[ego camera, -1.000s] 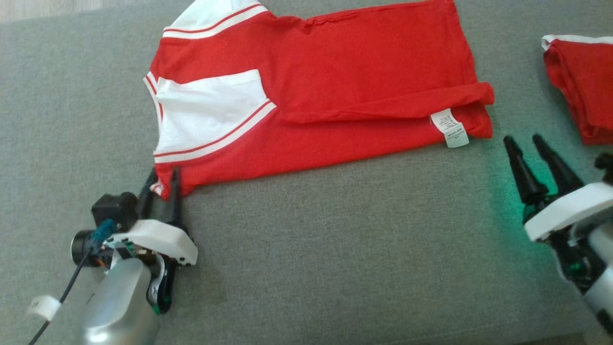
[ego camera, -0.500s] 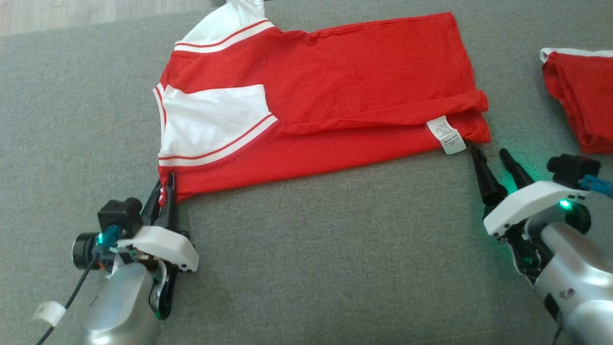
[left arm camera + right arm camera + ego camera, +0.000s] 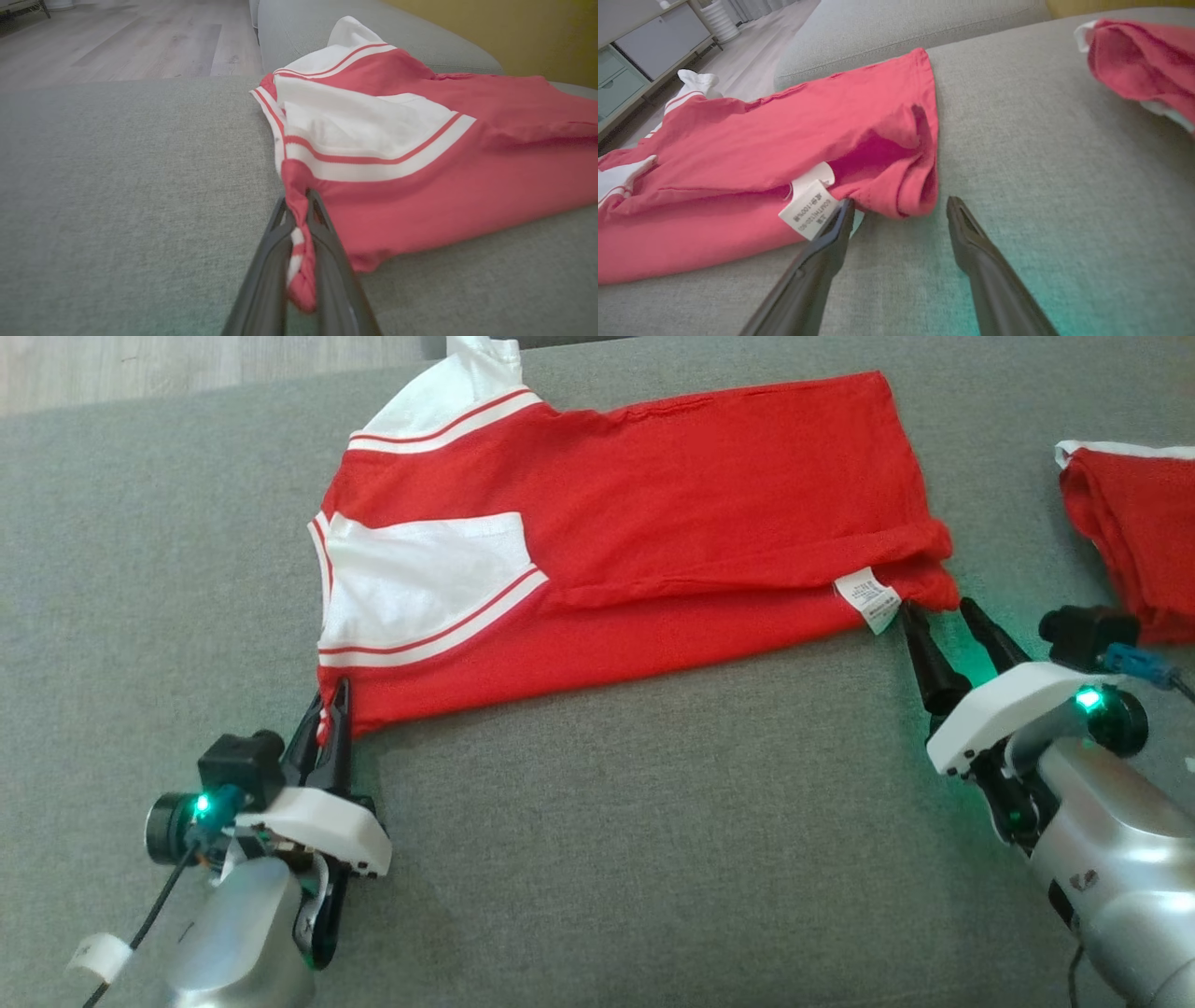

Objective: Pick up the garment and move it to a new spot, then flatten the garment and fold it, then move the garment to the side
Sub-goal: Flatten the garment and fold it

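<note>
The garment (image 3: 653, 523) is a red shirt with white panels and stripes, lying folded lengthwise on the grey cushion (image 3: 607, 849). My left gripper (image 3: 329, 714) is shut on its near left corner; in the left wrist view the red and white hem (image 3: 299, 252) is pinched between the dark fingers (image 3: 266, 280). My right gripper (image 3: 936, 609) stands open at the near right corner, fingertips on either side of the bunched hem (image 3: 910, 186), beside the white care label (image 3: 810, 210). In the right wrist view the hem's edge lies between the fingertips (image 3: 822, 261).
A second red garment (image 3: 1134, 541) with a white edge lies bunched at the far right, also seen as a red heap (image 3: 1143, 60). Wooden floor (image 3: 187, 364) runs beyond the cushion's far left edge. A grey cabinet (image 3: 654, 37) stands on the floor.
My left gripper has shut on the shirt's near left corner. My right gripper has moved down and left to the shirt's near right corner, still open. The head camera has shifted a little.
</note>
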